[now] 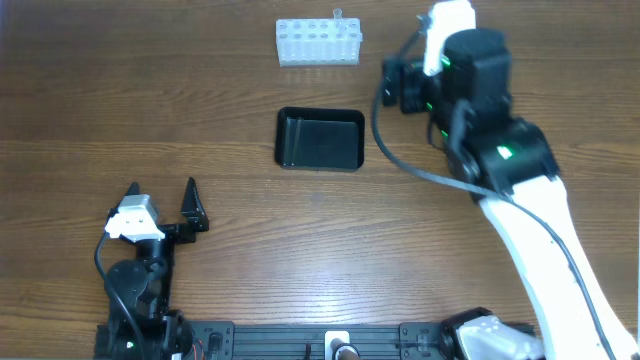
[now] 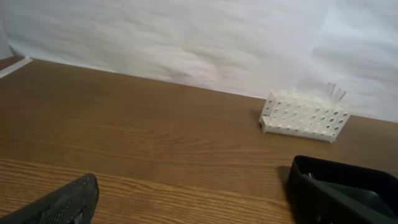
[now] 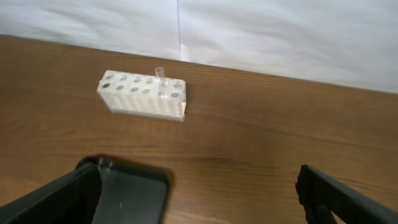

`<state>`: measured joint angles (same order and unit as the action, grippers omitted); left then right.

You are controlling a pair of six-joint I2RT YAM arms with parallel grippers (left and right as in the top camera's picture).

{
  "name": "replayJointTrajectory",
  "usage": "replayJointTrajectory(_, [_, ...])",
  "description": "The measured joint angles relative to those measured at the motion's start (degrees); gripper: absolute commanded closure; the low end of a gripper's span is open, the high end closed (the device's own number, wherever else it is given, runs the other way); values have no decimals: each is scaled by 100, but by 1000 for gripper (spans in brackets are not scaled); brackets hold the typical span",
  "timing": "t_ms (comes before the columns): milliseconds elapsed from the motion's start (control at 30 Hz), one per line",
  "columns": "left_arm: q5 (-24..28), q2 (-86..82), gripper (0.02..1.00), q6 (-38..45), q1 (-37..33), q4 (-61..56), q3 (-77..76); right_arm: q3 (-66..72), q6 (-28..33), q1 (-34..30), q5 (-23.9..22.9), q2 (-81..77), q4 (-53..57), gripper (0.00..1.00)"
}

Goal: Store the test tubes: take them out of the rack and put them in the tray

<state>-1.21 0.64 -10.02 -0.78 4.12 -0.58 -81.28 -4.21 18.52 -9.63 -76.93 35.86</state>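
A brown wooden table runs to a white wall. Nearest, the left arm's fingers are spread apart and hold nothing. The black tray lies mid-table. To the right of it, the right arm's 2 fingers are also apart and hold nothing. Well beyond them, the white rack holds a test tube upright.

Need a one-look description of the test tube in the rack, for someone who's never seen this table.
On the wooden table, look past the black tray to the white rack at the far edge. Near the rack's right-hand end, a clear test tube pokes up above the top, while the holes along the rest of the rack show nothing sticking up.
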Motion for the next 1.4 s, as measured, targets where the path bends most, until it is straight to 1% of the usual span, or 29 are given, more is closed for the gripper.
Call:
replayJointTrajectory(167, [0,0,20,0,0,0,0,-636,-597,256,-603,-1130,-164,9])
replayJointTrajectory(300, [0,-2,20,0,0,2,0,-1150,-892,376,-1001,-2024,-341,29])
replayJointTrajectory(333, [0,0,18,0,0,0,0,-1266,-938,402,-1069,-2223,-374,45])
replayJointTrajectory(400, [0,0,20,0,0,0,0,-1480,-997,455,-1172,-2608,-426,45])
replayJointTrajectory(600, [0,-2,20,0,0,0,0,-1996,-1084,636,-1305,-3541,-671,40])
replayJointTrajectory(733, [0,-2,20,0,0,0,0,-2245,-1086,723,-1325,-4009,-898,64])
replayJointTrajectory(933, [0,-2,20,0,0,2,0,-2319,-1093,745,-1366,-4430,-1325,84])
replayJointTrajectory(1133, [0,-2,20,0,0,2,0,-2319,-1091,745,-1602,-4776,-1794,93])
replayJointTrajectory(1400, [0,-2,20,0,0,2,0,-2321,-1058,745,-1714,-5125,-2409,102])
